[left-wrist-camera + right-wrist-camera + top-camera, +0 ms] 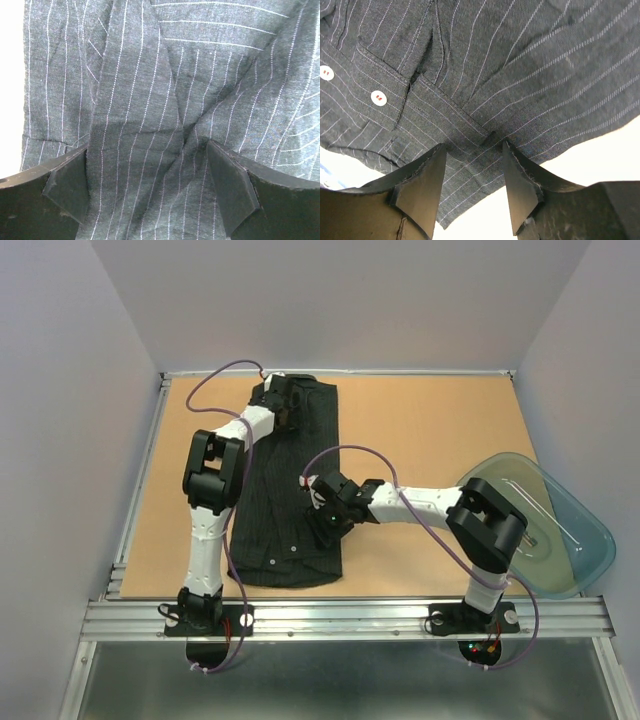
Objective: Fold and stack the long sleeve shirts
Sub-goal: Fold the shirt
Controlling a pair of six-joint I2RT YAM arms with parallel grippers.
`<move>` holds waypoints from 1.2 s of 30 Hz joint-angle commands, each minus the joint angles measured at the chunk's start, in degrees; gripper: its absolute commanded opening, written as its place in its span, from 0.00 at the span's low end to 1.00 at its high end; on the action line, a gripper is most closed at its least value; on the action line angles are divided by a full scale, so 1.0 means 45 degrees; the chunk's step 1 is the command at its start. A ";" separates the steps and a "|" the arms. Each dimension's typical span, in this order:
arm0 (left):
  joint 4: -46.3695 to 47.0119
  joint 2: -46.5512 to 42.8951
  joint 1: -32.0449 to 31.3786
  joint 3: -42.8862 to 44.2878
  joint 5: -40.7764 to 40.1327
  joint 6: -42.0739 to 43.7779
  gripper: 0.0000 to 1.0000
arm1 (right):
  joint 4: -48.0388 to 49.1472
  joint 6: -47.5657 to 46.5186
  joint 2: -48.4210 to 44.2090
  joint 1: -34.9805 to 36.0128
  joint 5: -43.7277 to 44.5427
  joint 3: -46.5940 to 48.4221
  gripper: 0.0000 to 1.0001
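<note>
One black pinstriped long sleeve shirt (pixel 278 540) lies lengthwise on the tan table, left of centre. My left gripper (pixel 283 405) is down on the shirt's far end. In the left wrist view the left gripper (pixel 150 172) is open wide with wrinkled striped cloth (pixel 165 85) between the fingers. My right gripper (pixel 322 530) is at the shirt's right edge, near the middle. In the right wrist view the right gripper (pixel 472 165) is open with the shirt's edge (pixel 520 75) lying between the fingers. A buttoned cuff with white buttons (pixel 378 97) shows to the left.
A clear blue-tinted plastic tub (pixel 560 530) sits at the table's right edge, beside the right arm's elbow. A metal rail (pixel 350 615) runs along the near edge. Grey walls close in the left, right and back sides.
</note>
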 commanded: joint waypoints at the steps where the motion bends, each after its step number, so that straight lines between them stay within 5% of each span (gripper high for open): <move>1: -0.0046 -0.0255 -0.0399 0.1309 0.0629 0.0521 0.98 | 0.0397 0.0397 -0.0103 0.0154 0.0926 -0.0082 0.56; 10: -0.0611 -0.3983 -0.0127 0.0589 -0.0014 -0.0316 0.99 | 0.0397 0.0222 -0.3167 -0.2536 0.1886 -0.0161 0.68; 19: -0.1241 -0.8787 0.0167 -0.5069 0.0488 -0.1587 0.99 | 0.0825 -0.0306 -0.2801 -0.4823 0.1480 0.1125 0.67; 24: -0.0128 -1.1110 0.0147 -1.0281 0.2090 -0.2854 0.99 | 0.1158 -0.0638 -0.1145 -0.5138 0.0990 0.3251 0.61; 31: 0.0908 -1.1819 0.0011 -1.2614 0.3594 -0.3677 0.99 | 0.1879 -0.0560 0.1414 -0.5158 0.0230 0.4935 0.45; 36: 0.1574 -1.1683 -0.0048 -1.3436 0.3989 -0.4283 0.99 | 0.2135 -0.0580 0.2764 -0.5158 0.0247 0.5698 0.23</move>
